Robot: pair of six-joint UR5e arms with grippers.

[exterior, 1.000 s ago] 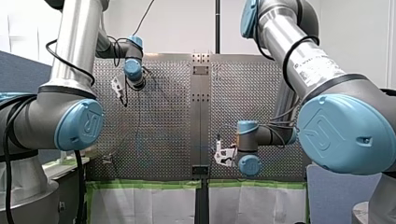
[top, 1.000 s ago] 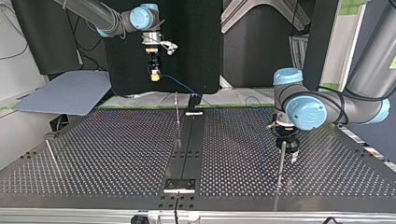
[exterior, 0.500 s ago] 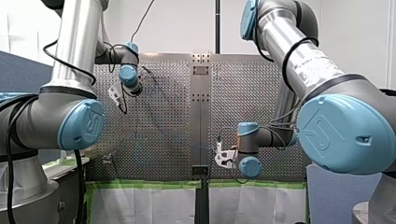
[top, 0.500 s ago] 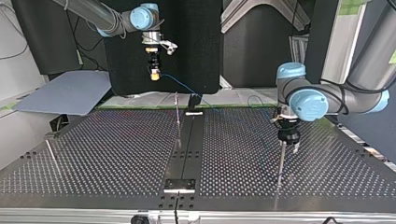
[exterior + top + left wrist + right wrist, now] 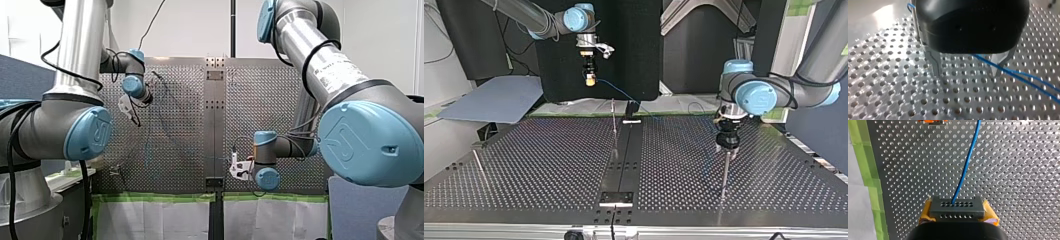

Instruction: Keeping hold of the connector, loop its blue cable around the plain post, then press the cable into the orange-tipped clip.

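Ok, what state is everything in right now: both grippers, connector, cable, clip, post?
Right gripper: shut on the connector, raised.
Connector: clamped between yellow pads, cable plugged in.
Left gripper: open.
Cable: runs between the left gripper's fingers, unclamped.
Clip: no cable seen in it.
Post: upright; cannot tell if the cable is round it.

The cable (image 5: 965,162) is blue, the hole-dotted connector (image 5: 957,208) grey, the pads (image 5: 926,212) yellow, the perforated table (image 5: 1023,182) silver, its tape (image 5: 871,187) green.
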